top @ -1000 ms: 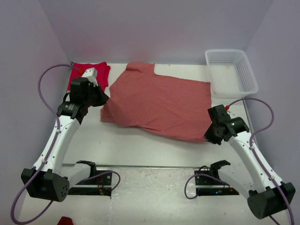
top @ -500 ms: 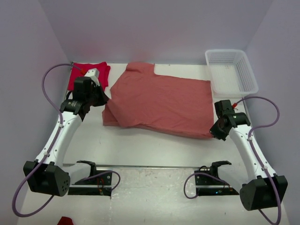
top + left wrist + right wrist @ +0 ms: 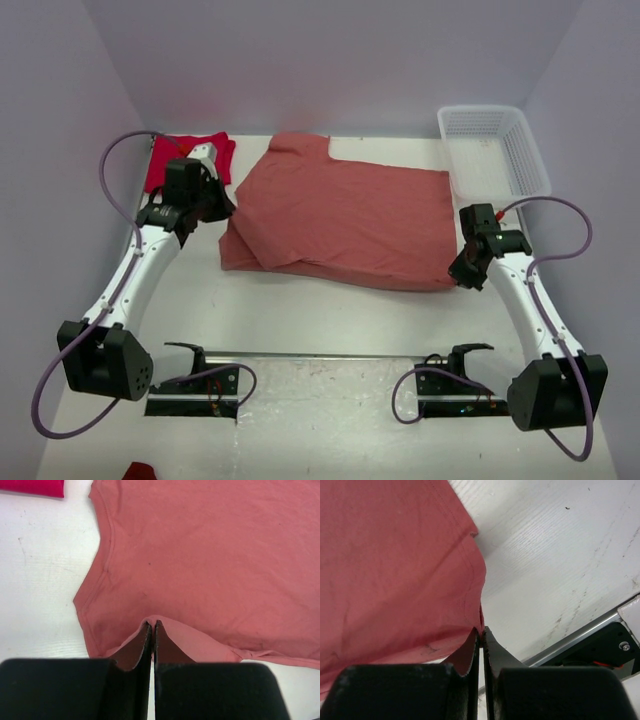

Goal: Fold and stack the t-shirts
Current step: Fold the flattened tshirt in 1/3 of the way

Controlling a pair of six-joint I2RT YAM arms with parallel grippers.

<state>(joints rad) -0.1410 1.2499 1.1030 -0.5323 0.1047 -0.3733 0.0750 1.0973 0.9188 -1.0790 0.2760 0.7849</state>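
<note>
Pinches the pink t-shirt (image 3: 345, 215), spread out just ahead, tight with the left gripper (image 3: 151, 625). Pinches its other corner with the right gripper (image 3: 481, 630). Could lose that thin hem, or crumple the fold, if pulled unevenly.

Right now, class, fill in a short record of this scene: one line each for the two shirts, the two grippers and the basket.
pink t-shirt: spread across the middle of the table
red t-shirt: folded small, far left corner
left gripper: shut on the pink t-shirt's left edge
right gripper: shut on the pink t-shirt's near right corner
basket: white mesh, far right corner
</note>
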